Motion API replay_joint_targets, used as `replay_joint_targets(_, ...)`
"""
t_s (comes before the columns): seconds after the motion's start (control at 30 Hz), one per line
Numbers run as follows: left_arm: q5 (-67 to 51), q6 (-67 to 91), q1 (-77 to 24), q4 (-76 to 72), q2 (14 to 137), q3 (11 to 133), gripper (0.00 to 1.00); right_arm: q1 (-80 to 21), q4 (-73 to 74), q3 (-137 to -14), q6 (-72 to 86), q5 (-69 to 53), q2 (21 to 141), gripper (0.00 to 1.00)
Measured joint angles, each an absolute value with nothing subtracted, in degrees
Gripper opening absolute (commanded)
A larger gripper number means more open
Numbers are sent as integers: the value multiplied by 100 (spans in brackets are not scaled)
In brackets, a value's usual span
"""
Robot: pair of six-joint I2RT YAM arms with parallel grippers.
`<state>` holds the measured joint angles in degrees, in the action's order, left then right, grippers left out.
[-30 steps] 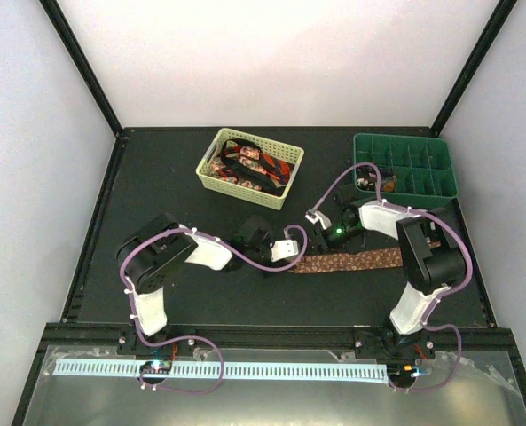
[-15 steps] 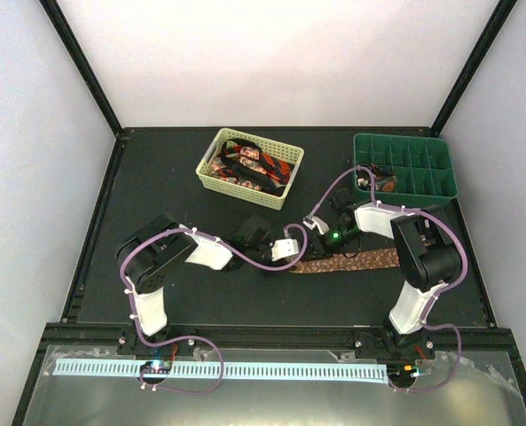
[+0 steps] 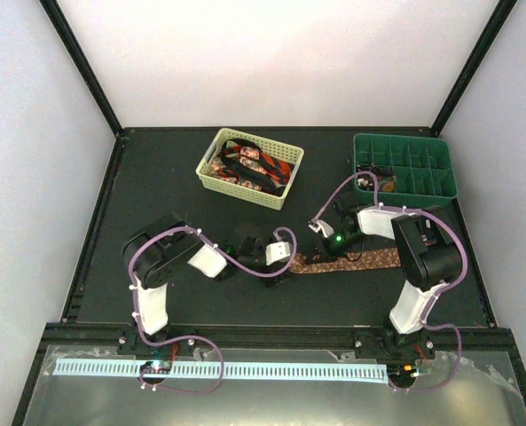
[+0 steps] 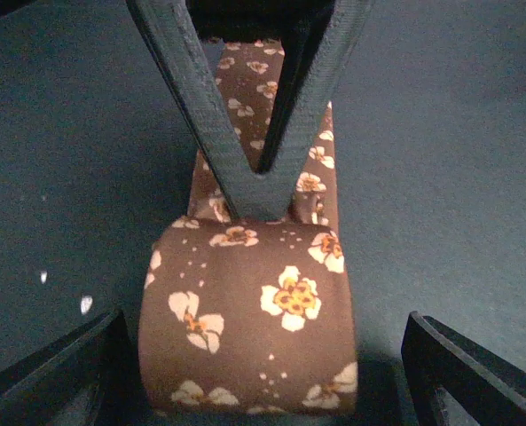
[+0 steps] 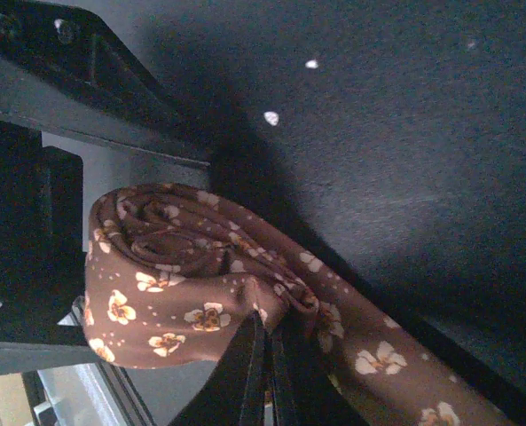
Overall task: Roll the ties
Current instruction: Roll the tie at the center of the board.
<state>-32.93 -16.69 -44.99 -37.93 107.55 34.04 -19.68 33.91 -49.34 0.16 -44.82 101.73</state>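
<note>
- Starting wide on the black table (image 3: 156,195), carrying everything in play, with both arm bases bolted along its near edge.
- Moving to the left arm (image 3: 160,266), folding in from the near-left and reaching toward the middle of the table; pairing it with the right arm (image 3: 427,257), bending round from the near-right toward that same spot.
- Panning up to the green divided tray (image 3: 406,138), sitting in the far-right corner.
- Sliding across to the pale yellow basket (image 3: 236,191), sitting far centre-left, turned at an angle to the table edge and well apart from the tray.
- Peeking inside at the red-and-black ties (image 3: 249,167), lying bundled together in the basket.
- Dropping down to the brown tie (image 3: 369,260), lying flat on the table between the two wrists, running from under the right arm toward the left gripper.
- Following it to the rolled end (image 4: 249,328), sitting tight and plump on the table, showing pale flowers with orange centres.
- Closing in on the left gripper (image 4: 263,377), gaping wide and holding nothing, its fingers (image 4: 54,368) flanking the rolled end: standing clear of it on one side, just beside it on the other.
- Finishing on the right gripper (image 5: 264,355), squeezing fully closed, tips meeting in a point and pressing against the tie right at the foot of the rolled end, on the unrolled side; not managing to tell whether any cloth is caught between those tips.
</note>
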Motion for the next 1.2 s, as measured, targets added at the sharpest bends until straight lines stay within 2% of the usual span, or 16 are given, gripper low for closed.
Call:
replay_joint_targets(0.07, -3363, -1621, -4499, -4086, 10971, 3457, 85, -1944, 3371, -4936, 36, -4456, 10200, 1)
replay_joint_targets(0.23, -3430, -1601, -4501, -4327, 11292, 3723, 74, -1920, 3363, -4943, 38, -4525, 10261, 2)
replay_joint_targets(0.33, -3444, -1627, -4521, -4296, 11367, 3839, 49, -1911, 3358, -4958, 36, -4595, 10311, 2)
replay_joint_targets(0.43, -3459, -1649, -4554, -4152, 11404, 3968, 39, -1894, 3330, -4960, 38, -4663, 10333, 6)
replay_joint_targets(0.7, -2989, -1892, -4665, -3225, 11052, 4093, 33, -1802, 3380, -5000, -30, -4775, 10123, 43)
replay_joint_targets(0.8, -2759, -1992, -4689, -2829, 10888, 4125, 33, -1717, 3503, -5070, -110, -4821, 9876, 53)
replay_joint_targets(0.9, -2648, -2043, -4705, -2545, 10842, 4235, 33, -1697, 3603, -5190, -152, -4956, 9708, 56)
replay_joint_targets(1.2, -2567, -2104, -4735, -2294, 10831, 4357, 33, -2021, 3623, -5369, -21, -5048, 9797, 50)
